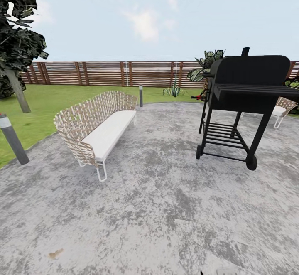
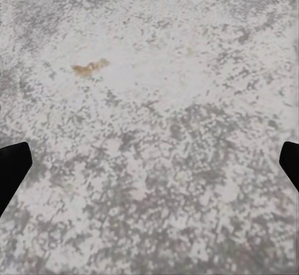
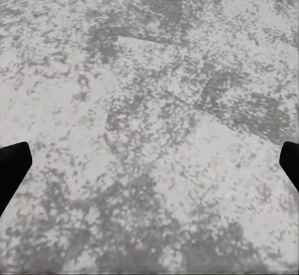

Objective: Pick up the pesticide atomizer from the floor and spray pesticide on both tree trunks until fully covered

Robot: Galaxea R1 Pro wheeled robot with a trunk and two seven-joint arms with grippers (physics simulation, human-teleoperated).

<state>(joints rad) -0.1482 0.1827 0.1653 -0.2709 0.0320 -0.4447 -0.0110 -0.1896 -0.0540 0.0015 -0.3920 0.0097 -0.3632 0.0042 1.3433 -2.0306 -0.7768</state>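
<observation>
Garden patio, mottled grey concrete floor [image 1: 158, 208]; wicker sofa [image 1: 97, 127] at 10 o'clock, black grill [image 1: 245, 96] at 2. We see no atomizer. Left pincer [image 2: 149, 169], right pincer [image 3: 149, 169] spread wide, empty. We expect light, rigid sprayer; grip dark body.

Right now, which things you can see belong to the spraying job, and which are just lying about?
For the job:
left fingers, open over the paving
right fingers, open too
thin-trunked dark tree, likely a spray target

Just lying about:
wicker bench
black grill
wooden fence
bollard light
</observation>
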